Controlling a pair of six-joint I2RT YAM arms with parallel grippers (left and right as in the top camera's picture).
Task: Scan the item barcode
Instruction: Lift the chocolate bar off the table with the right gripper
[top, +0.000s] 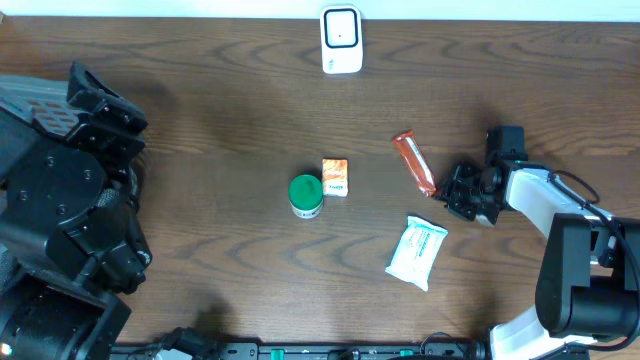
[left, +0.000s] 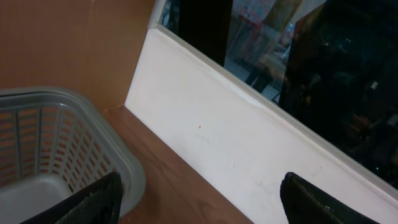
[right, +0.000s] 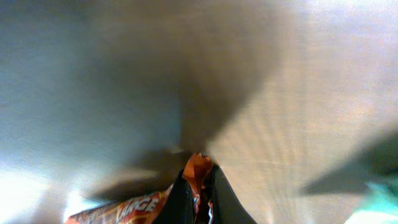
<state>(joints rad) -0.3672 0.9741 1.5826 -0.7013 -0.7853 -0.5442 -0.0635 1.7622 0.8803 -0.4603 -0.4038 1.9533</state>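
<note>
**Work surface.** A dark brown wooden table (top: 200, 80) with a matt finish and a strong wavy grain.

**Right gripper** (right: 199, 177). The two smooth black fingers (right: 179, 205) are pressed together on the crimped end of the snack bar wrapper (right: 195, 165) and pinch it. The wrapper is glossy orange-red film with pale lettering, a long, narrow, flat strip. In the overhead view it lies slanted, right of the table centre, with its lower end at the tips of the right gripper. Whether that end is raised off the wood cannot be told.

**Scanner** (top: 340, 40). A white housing, rectangular with rounded corners and a dark-outlined window on its face. It sits at the far edge of the table near the middle, well apart from the wrapper.

**Left gripper** (left: 200, 180). The matt black fingertips (left: 99, 199) stand spread wide with nothing between them. Just beside them is a grey plastic basket (left: 56, 124) with a lattice wall and a thick rounded rim. Behind the basket runs a smooth white board.

**Other items**
- A round jar with a green lid (top: 306, 192) stands at the table centre.
- A small rectangular orange and white carton (top: 336, 177) stands just beside the jar.
- A soft white pouch with teal print (top: 417, 252), pillow-shaped, lies near the right gripper
</note>
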